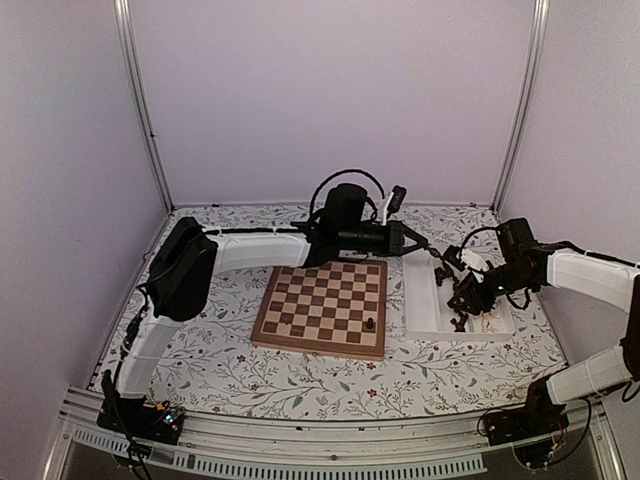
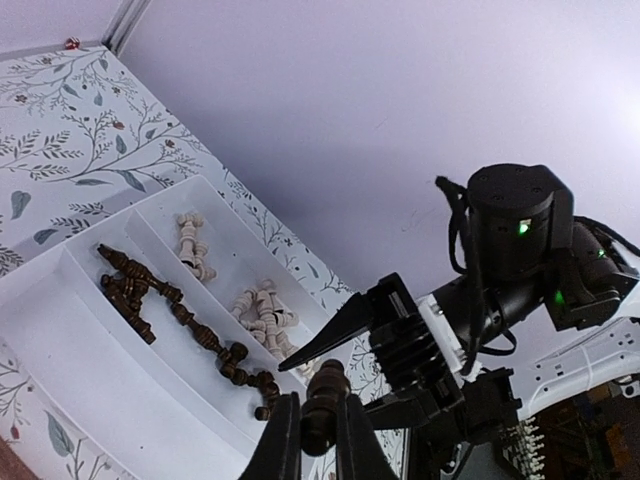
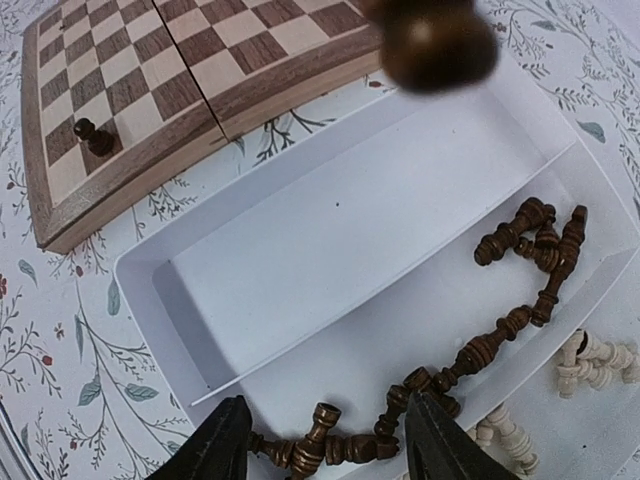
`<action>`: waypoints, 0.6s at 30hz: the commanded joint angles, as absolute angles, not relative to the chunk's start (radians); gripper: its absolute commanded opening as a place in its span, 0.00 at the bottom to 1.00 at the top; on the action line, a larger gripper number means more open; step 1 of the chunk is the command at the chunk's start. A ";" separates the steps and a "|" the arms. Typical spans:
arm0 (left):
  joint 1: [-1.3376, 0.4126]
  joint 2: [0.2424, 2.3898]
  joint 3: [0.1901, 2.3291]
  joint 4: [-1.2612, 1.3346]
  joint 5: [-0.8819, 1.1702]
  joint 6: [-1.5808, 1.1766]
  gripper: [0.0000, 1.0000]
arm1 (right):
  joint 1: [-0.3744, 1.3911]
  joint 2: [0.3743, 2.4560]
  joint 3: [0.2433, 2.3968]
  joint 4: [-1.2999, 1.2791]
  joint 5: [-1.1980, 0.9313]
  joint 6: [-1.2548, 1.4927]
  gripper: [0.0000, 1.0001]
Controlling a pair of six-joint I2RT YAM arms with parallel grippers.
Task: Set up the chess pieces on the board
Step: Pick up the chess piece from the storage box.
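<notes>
The floral-patterned counter carries the wooden chessboard at its middle. A single dark pawn stands upright on the board close to its near right corner.

Just to the right of the board lies the white tray, with its long side along the board's edge. One of its long compartments holds a loose line of dark pieces lying on their sides. The compartment beyond that, farther from the board, holds cream pieces.

The right arm's fingers hang over the row of dark pieces, spread wide with nothing gripped between them.

Farther back, the left arm reaches across behind the board to the tray's far end. The left arm's fingers are pinched narrowly on one dark piece, held nearly level above the tray.
</notes>
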State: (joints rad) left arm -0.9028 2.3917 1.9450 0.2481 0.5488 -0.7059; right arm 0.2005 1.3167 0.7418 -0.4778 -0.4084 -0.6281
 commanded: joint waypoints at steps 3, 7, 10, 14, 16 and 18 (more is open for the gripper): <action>-0.923 2.421 1.956 0.252 0.595 -0.718 0.00 | 0.196 1.233 0.809 -0.486 -0.568 -0.639 0.58; -0.930 2.427 1.962 0.242 0.604 -0.718 0.00 | 0.197 1.235 0.833 -0.479 -0.589 -0.639 0.58; -0.935 2.432 1.966 0.241 0.613 -0.718 0.00 | 0.202 1.245 0.833 -0.475 -0.590 -0.647 0.58; -0.945 2.448 1.981 0.230 0.627 -0.722 0.00 | 0.218 1.239 0.833 -0.471 -0.596 -0.652 0.57; -0.947 2.457 1.991 0.229 0.632 -0.725 0.00 | 0.226 1.227 0.829 -0.467 -0.600 -0.656 0.53; -0.949 2.462 1.998 0.228 0.636 -0.727 0.00 | 0.230 1.224 0.826 -0.467 -0.604 -0.658 0.48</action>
State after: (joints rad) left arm -0.9321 2.4401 1.9614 0.2398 0.6102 -0.7162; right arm 0.2165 1.2446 0.8124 -0.4763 -0.5697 -0.6472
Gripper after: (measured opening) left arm 0.095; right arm 0.521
